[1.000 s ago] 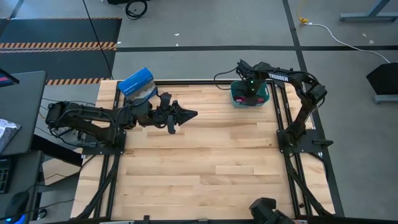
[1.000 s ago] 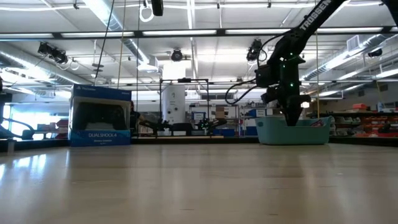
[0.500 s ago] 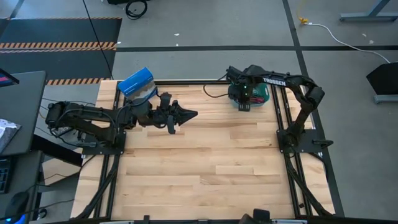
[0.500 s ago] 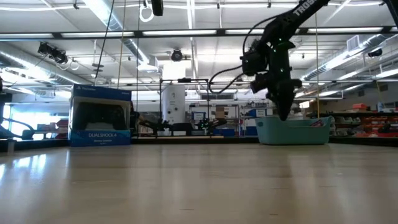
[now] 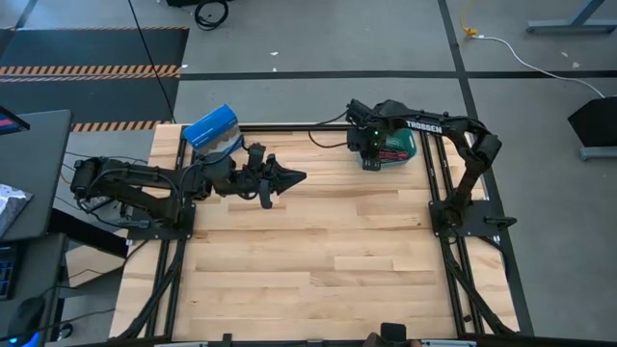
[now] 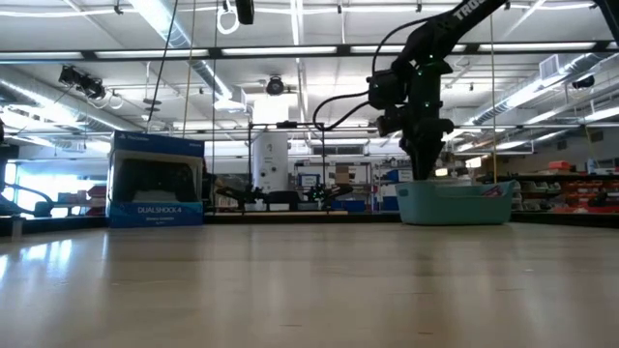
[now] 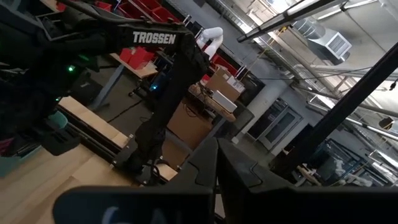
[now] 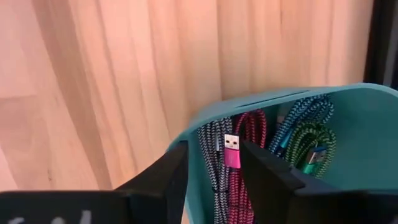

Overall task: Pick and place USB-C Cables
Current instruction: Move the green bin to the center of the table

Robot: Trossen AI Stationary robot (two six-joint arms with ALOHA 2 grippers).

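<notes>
Several bundled USB-C cables lie in the teal bin [image 8: 348, 118] at the table's far right: a grey one [image 8: 210, 163], a maroon one [image 8: 249, 127], a silvery-blue one [image 8: 306, 113] and a green one [image 8: 314, 142]. My right gripper [image 8: 214, 158] hangs open above the bin's left rim [image 5: 371, 161], fingers pointing down. The maroon cable's plug [image 8: 231, 151] shows through the gap between the fingers. My left gripper [image 5: 292, 177] waits shut above the table's far left part, pointing toward the right edge.
A blue box [image 5: 210, 127] stands at the far left corner, close behind my left arm, and also shows in the low view [image 6: 155, 181]. The teal bin [image 6: 455, 203] sits at the far right by the frame rail. Bare wooden table [image 5: 318, 260] lies nearer.
My right gripper has risen out of the teal bin and gone toward the table's left edge, and now hangs over the bin's left rim. In the low view its fingertips came to a point a second ago and stand apart now.
</notes>
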